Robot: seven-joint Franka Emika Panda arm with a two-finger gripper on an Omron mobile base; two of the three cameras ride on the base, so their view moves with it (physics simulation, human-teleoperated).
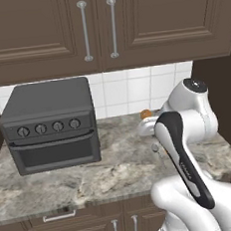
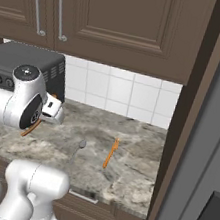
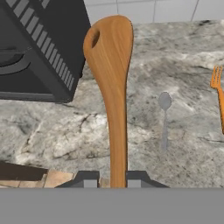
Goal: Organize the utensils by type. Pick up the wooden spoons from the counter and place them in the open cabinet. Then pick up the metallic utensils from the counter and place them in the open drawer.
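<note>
My gripper (image 3: 114, 180) is shut on the handle of a wooden spoon (image 3: 111, 87), whose orange-brown bowl points away over the counter (image 3: 65, 131). From the right base view the gripper (image 2: 54, 111) hovers above the counter (image 2: 138, 137) beside the oven, and the spoon (image 2: 30, 129) curves down under it. A thin grey metal spoon (image 3: 164, 118) (image 2: 78, 150) lies flat on the stone to the right. Further right lies a slim orange fork-like utensil (image 3: 217, 87) (image 2: 110, 152). In the left base view the spoon's tip (image 1: 146, 114) peeks past my arm. The open cabinet and open drawer are out of view.
A dark toaster oven (image 1: 48, 124) (image 2: 28, 63) (image 3: 35, 43) stands on the counter's left part. Shut wall cabinets (image 1: 99, 29) (image 2: 112, 16) hang above. A tall dark panel (image 2: 185, 124) and a grey fridge (image 2: 212, 149) close off the right side. White tiles (image 2: 120, 91) back the counter.
</note>
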